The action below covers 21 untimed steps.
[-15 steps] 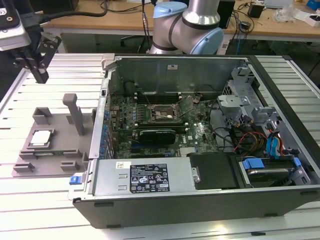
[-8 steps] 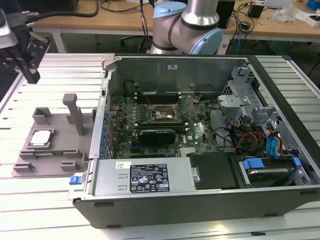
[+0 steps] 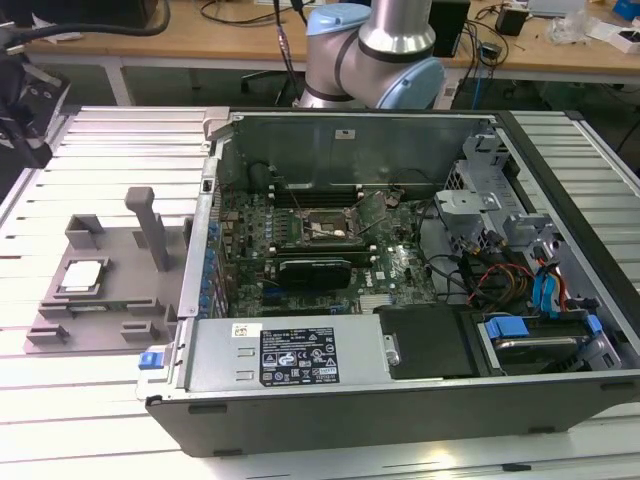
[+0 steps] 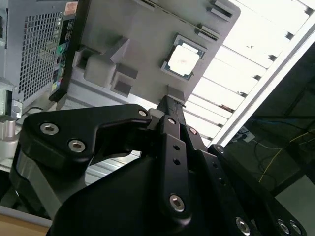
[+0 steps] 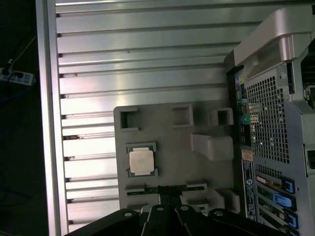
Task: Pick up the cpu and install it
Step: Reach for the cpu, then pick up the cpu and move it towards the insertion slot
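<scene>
cpu (image 3: 82, 276): flat square chip with a dull silver metal top and a thin pale rim. It lies flat in a square framed pocket of the grey tray (image 3: 118, 262), on the exterior view's left and outside the computer case (image 3: 300, 405). The tray is matte grey plastic with blocky raised pockets and one upright post (image 3: 150, 232); no other pocket seems to hold anything.

Gripper (image 4: 170, 101): black metal linkage with bolt heads. The fingers are pressed together into one narrow bar with nothing between them. In both wrist views the tips hang over the tray beside the cpu, apart from it; they are well above the tray, and the linkage hides the tray edge under it.

The table (image 3: 120, 130) is ribbed aluminium slats. The case is a dark sheet-metal box, lid off, with a green motherboard (image 3: 395, 265) and a rectangular socket (image 3: 318, 228) inside. The arm (image 3: 385, 45) is silver and pale blue, cut off at the top.
</scene>
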Each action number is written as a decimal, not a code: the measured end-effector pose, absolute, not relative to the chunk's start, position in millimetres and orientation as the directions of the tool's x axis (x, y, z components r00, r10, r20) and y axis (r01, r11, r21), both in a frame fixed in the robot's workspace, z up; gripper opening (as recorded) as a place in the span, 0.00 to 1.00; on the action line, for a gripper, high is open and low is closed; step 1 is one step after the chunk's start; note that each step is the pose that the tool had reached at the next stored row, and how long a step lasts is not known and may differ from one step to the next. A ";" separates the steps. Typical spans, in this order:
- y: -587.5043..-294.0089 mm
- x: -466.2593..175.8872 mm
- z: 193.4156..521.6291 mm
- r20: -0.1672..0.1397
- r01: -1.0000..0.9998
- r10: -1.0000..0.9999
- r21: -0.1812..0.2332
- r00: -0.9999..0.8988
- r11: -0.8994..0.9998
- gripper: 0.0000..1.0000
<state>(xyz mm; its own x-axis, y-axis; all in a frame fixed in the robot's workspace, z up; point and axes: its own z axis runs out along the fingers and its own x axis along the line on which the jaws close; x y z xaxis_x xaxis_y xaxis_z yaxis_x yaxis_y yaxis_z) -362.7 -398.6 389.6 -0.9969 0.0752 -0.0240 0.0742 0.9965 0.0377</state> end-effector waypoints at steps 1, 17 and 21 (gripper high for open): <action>-398.6 -368.8 389.5 -0.024 0.074 0.075 0.038 -0.997 0.997 0.11; -398.6 -396.3 389.3 -0.024 0.074 0.075 0.038 -0.997 0.997 0.11; -398.6 -396.5 389.3 -0.024 0.074 0.075 0.038 -0.997 0.997 0.11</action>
